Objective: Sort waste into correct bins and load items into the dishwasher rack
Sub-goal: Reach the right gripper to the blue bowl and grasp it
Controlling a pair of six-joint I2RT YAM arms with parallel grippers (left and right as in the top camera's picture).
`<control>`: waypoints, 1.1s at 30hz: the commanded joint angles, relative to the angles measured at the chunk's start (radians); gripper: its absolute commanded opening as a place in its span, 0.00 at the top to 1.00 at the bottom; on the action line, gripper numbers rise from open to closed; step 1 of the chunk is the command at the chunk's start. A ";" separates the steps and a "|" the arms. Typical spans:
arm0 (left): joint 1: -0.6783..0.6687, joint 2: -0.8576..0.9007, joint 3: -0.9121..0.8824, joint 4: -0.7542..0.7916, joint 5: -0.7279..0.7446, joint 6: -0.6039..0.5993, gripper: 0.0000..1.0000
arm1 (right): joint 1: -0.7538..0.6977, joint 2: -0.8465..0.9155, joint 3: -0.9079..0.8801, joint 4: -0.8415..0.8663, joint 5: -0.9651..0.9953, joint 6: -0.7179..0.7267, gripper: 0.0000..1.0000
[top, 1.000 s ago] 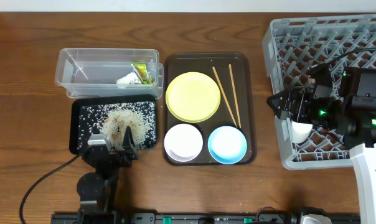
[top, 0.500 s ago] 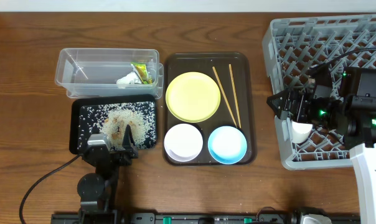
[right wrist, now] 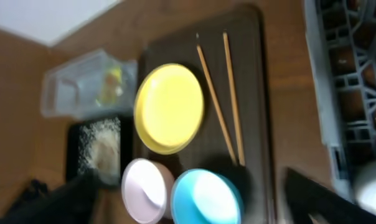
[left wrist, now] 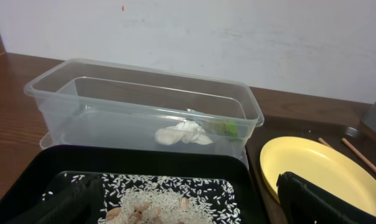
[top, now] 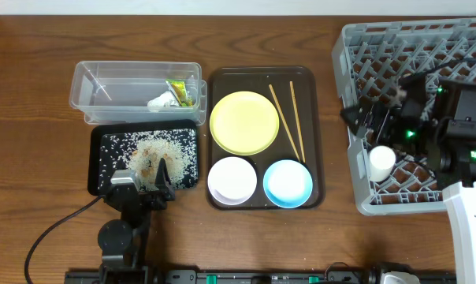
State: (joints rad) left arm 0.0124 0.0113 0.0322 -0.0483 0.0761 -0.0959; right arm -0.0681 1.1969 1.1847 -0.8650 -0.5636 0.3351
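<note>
The clear tub (top: 104, 83) holds the yellow-green wrapper (top: 179, 92) and the white paper scrap (top: 161, 101). The black tray (top: 96, 162) holds the rice (top: 155, 154). My left gripper (top: 141, 183) is open and empty over this tray's front edge; in the left wrist view its fingers straddle the rice (left wrist: 169, 202). The yellow plate (top: 244, 122), white bowl (top: 232, 179), blue bowl (top: 288, 183) and two chopsticks (top: 289, 118) lie on the brown serving tray. My right gripper (top: 364, 126) is open and empty over the left side of the grey rack (top: 380, 47).
The brown serving tray (top: 317, 102) sits between the bins and the rack. A white cup (top: 382, 162) stands in the rack's front left part, just in front of my right gripper. The right wrist view is blurred and shows the plate (right wrist: 169, 109) and both bowls.
My right gripper has drawn back from the white cup, which now stands free in the rack. The left arm has not moved.
</note>
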 commanded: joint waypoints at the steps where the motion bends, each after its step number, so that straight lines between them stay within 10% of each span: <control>1: 0.005 -0.005 -0.028 -0.013 0.010 0.013 0.09 | 0.089 0.015 0.008 -0.024 -0.014 0.018 0.22; 7: 0.005 -0.005 -0.028 -0.013 0.010 0.013 0.09 | 0.423 0.088 -0.076 -0.092 0.312 0.024 0.15; 11: 0.005 -0.005 -0.028 -0.013 0.010 0.013 0.08 | 0.550 0.158 -0.155 -0.047 0.494 0.160 0.28; 20: 0.005 -0.005 -0.028 -0.013 0.010 0.013 0.08 | 0.559 0.344 -0.259 0.071 0.596 0.203 0.56; 27: 0.005 -0.005 -0.028 -0.013 0.010 0.013 0.08 | 0.561 0.439 -0.265 0.086 0.558 0.203 0.99; 33: 0.005 -0.005 -0.028 -0.013 0.010 0.013 0.08 | 0.539 0.356 -0.227 0.058 0.587 0.198 0.99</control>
State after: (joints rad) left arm 0.0124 0.0113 0.0319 -0.0483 0.0761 -0.0959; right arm 0.4896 1.6108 0.9291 -0.7914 -0.0254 0.5335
